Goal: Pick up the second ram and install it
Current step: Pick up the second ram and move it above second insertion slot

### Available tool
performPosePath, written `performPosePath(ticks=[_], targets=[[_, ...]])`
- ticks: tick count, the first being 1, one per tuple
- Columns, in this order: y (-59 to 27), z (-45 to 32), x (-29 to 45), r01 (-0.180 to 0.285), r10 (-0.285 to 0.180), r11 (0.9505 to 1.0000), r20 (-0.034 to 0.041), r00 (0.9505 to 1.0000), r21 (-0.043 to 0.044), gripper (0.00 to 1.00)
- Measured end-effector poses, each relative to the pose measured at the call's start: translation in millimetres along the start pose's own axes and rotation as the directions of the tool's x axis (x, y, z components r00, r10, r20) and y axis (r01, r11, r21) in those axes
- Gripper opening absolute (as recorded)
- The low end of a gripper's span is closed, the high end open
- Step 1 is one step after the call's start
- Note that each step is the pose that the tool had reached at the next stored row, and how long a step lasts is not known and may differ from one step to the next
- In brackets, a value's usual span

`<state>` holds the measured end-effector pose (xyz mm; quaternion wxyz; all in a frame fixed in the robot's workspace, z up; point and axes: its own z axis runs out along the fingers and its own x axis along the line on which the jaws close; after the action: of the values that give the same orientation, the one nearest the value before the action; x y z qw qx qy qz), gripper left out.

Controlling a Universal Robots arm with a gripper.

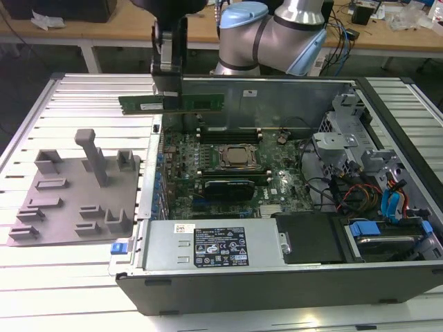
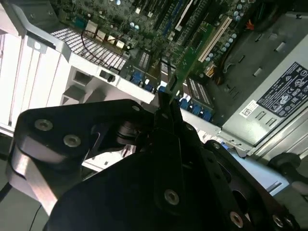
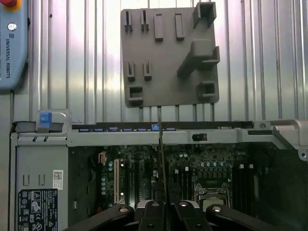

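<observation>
The second ram [image 1: 201, 102], a long thin green stick, hangs level above the back left corner of the open computer case [image 1: 277, 277]. My gripper [image 1: 168, 104] is shut on its middle. In both wrist views the ram shows edge-on, as a narrow green strip [image 2: 187, 57] and as a thin dark line [image 3: 160, 159], running out from my gripper's [image 2: 166, 102] black fingers [image 3: 151, 214]. Below it lies the motherboard [image 1: 277, 181] with the CPU socket [image 1: 237, 156] and the memory slots beside it.
A grey plastic tray [image 1: 69, 200] with upright pegs [image 3: 168, 53] rests on the slatted table to the exterior view's left of the case. A black block with a green rim [image 1: 228, 187] sits in front of the socket. Drive bays and cables [image 1: 387, 200] occupy the case's right side.
</observation>
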<state>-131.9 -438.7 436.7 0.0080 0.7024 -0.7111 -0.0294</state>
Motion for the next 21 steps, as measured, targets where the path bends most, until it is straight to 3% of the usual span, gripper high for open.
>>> performPosePath(ticks=[4, 7, 9, 10, 21], targets=[[-17.1, 1.5, -10.1, 0.0, 0.0, 1.0, 0.0, 1.0, -0.0014, 0.11], [-23.5, 3.5, -16.2, 0.0, 0.0, 1.0, 0.0, 1.0, -0.0024, 0.11], [-35.1, 6.2, -20.2, 0.0, 0.0, 1.0, 0.0, 1.0, -0.0058, 0.11], [-44.1, 10.2, -21.8, 0.0, 0.0, 1.0, -0.0001, 1.0, -0.0098, 0.11], [-104.6, 41.2, -31.0, -0.001, 0.001, 0.9997, -0.0033, 1.0, -0.025, 0.11]])
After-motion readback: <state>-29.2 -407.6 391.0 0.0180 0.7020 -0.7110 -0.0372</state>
